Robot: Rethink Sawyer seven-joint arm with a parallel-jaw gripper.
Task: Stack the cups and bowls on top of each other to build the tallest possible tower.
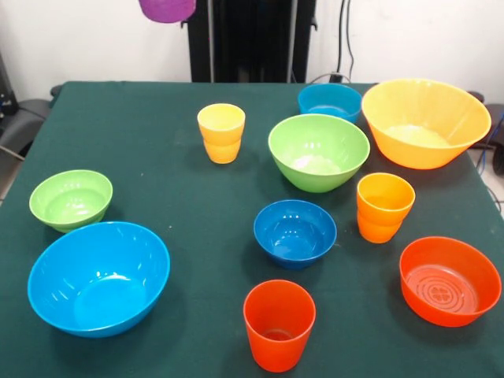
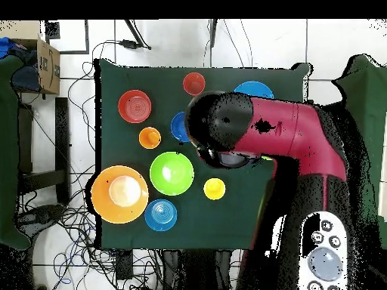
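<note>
Green cloth is covering the desk [image 1: 197,236], where cups and bowls are sitting apart, unstacked. At twelve o'clock a purple cup [image 1: 167,9] is hanging above the far edge; the claw is gripping it. A red-orange cup [image 1: 279,324] is standing at six o'clock, a dark blue bowl [image 1: 294,232] near centre.

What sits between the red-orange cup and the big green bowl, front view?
The dark blue bowl sits between the red-orange cup and the big green bowl, clear of both, in the front view.
</note>
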